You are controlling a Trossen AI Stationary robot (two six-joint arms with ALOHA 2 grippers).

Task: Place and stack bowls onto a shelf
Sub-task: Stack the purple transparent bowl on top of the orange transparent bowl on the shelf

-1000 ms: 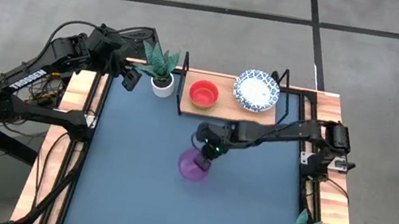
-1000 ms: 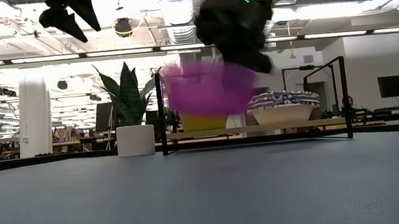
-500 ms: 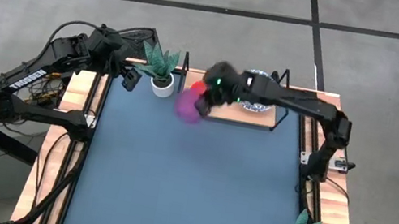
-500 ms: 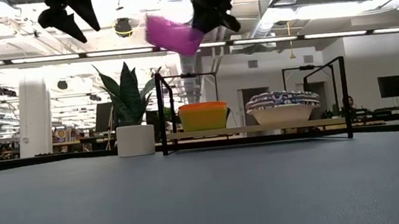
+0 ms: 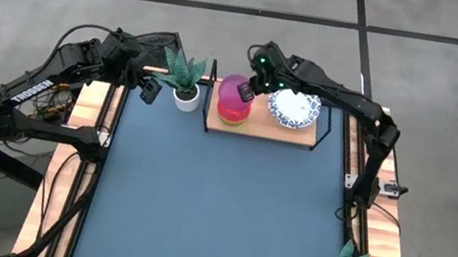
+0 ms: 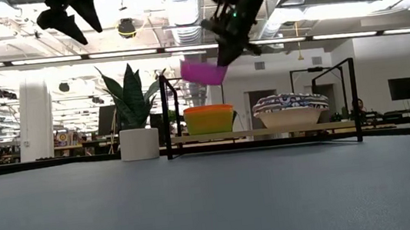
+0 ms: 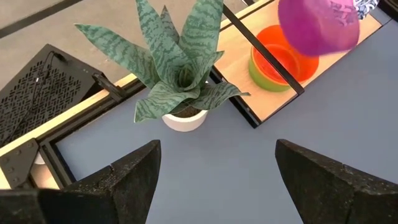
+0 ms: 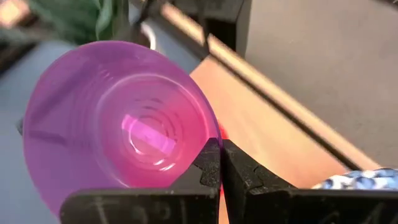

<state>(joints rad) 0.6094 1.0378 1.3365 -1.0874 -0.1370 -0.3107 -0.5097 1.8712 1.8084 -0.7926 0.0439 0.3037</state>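
Right tool (image 5: 254,84) pinching rim of purple bowl (image 5: 236,91), fingers pressed together on it; bowl airborne, tilted, hanging just ahead of and below tool. Directly under bowl: red bowl (image 7: 278,55) nested in green bowl (image 7: 262,76) on shelf (image 5: 294,133). Patterned bowls (image 5: 294,107) sit beside tool on same plank.

Left tool (image 5: 149,88) spread wide, idle near plant pot (image 5: 185,98) at desk (image 5: 214,211) corner.

Risks, judged:
- tilt uncorrected at release → bowl lands crooked, rolls off stack
- thin rim pinch → slip
- descent off-centre → clips black frame or knocks stack
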